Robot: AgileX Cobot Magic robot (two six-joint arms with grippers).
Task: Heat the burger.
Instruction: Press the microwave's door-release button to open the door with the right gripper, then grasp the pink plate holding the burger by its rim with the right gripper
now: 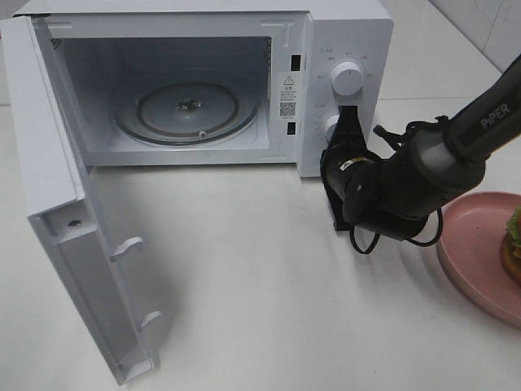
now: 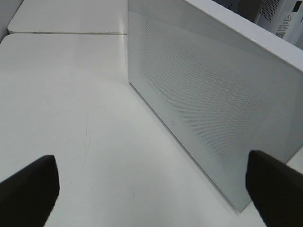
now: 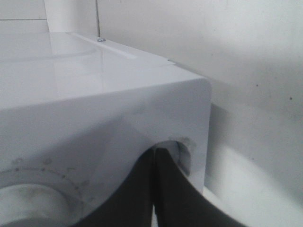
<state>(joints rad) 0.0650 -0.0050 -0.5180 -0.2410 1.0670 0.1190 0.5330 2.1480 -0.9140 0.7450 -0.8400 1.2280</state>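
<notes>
A white microwave (image 1: 362, 49) stands on a white desk (image 1: 260, 285) with its door (image 1: 57, 204) swung wide open, showing a bare glass turntable (image 1: 187, 110). The black right hand (image 1: 346, 122) has its fingers pressed together, holding nothing, its tip at the lower knob (image 1: 330, 126) of the control panel. The left hand (image 2: 152, 189) hangs spread wide just beside the open door's outer face. The burger (image 1: 513, 240) sits on a pink plate (image 1: 472, 244) at the desk's right edge, well apart from the microwave.

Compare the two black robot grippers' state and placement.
The left gripper is open, fingertips far apart, facing the white microwave's open door; the right gripper is shut, fingers pressed together, tips at the microwave's white control panel. Both are black and hold nothing.
</notes>
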